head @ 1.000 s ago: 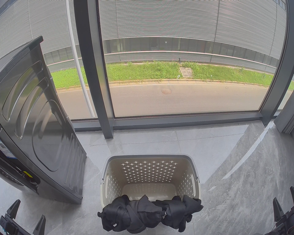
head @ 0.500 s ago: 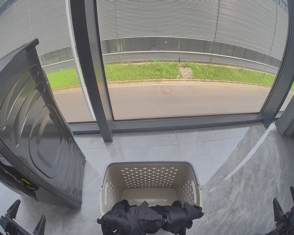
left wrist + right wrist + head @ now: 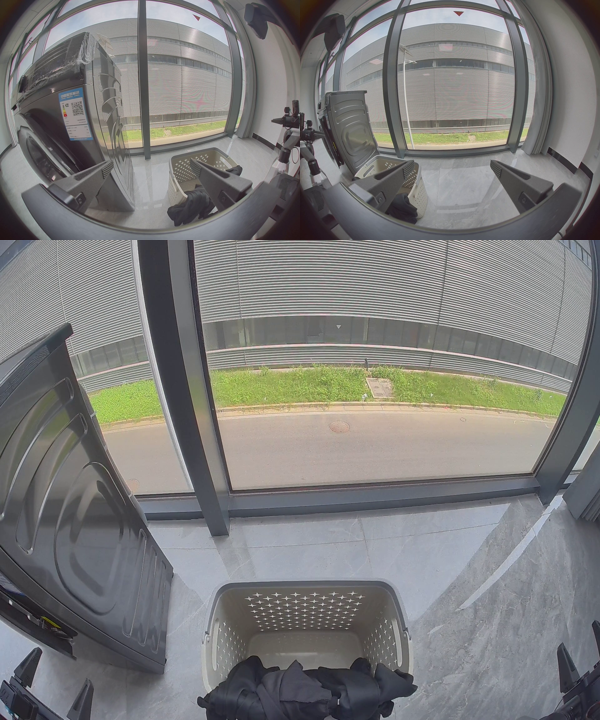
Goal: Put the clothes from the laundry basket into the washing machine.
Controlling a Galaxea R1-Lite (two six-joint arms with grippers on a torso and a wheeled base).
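Laundry basket (image 3: 306, 610) is sitting on the floor (image 3: 487, 577). Clothes (image 3: 300, 691) are lying in it, draping over its near rim. Washing machine (image 3: 81, 534) is standing left of the basket, near but apart. Window (image 3: 375, 365) is running behind the basket. Left gripper (image 3: 57, 672) is hanging near-left of the basket, right gripper (image 3: 579, 643) near-right.

Left gripper (image 3: 150, 162), right gripper (image 3: 451, 162): dark grey, wedge-shaped fingers (image 3: 218, 184), ribbed inner pads (image 3: 107, 168).
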